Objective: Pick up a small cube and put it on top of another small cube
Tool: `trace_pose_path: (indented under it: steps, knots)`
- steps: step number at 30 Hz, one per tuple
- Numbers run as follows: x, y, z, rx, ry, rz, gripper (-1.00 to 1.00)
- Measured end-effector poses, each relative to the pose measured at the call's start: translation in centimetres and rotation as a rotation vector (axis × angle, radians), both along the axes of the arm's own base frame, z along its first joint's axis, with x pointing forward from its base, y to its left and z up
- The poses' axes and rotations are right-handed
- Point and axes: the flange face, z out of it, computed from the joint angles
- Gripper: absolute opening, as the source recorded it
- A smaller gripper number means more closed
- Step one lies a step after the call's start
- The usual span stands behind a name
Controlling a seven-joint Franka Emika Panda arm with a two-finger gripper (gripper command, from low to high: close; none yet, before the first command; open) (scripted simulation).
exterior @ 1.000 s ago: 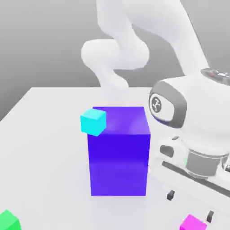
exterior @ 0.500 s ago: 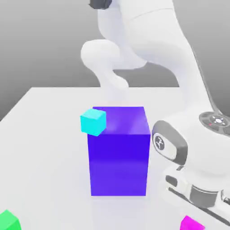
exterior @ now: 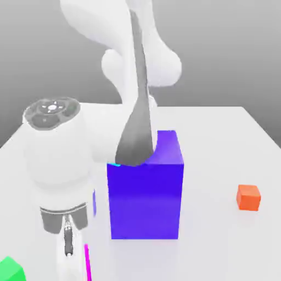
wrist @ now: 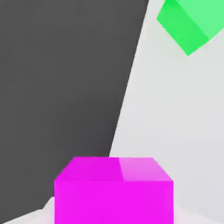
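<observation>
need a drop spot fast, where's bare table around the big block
Widest bare patch: white tabletop between the big blue-violet block and the small orange cube, running to the far edge. Crowded on the exterior view's left: the arm's wrist, the magenta-pink cube and the green cube bunch beside the block.

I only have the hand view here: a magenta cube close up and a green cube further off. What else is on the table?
Observer: A big blue-violet block stands mid-table in the exterior view, far larger than your magenta cube.
Operator: Anything beyond it?
Observer: An orange cube sits alone on the table, toward the exterior view's right of the block.
Operator: And where is the green cube from out there?
Observer: The green cube is at the exterior view's bottom left corner, with the arm's wrist hanging just right of it, beside the block.
</observation>
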Motion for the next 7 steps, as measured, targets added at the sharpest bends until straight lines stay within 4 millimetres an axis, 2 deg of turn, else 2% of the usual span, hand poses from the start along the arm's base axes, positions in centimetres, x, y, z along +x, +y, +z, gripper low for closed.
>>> trace_pose_path:
  steps: [1, 3, 4, 7]
  knots:
    - [-0.7, -2.5, -0.4, 0.001, -0.002, -0.047, -1.00]
    - [-1.9, -6.7, -3.1, 0.004, -0.005, -0.126, -1.00]
    - [-2.2, -7.6, -4.3, 0.004, -0.005, -0.142, 1.00]
    - [-2.2, -7.6, -4.3, 0.004, -0.005, -0.142, 1.00]
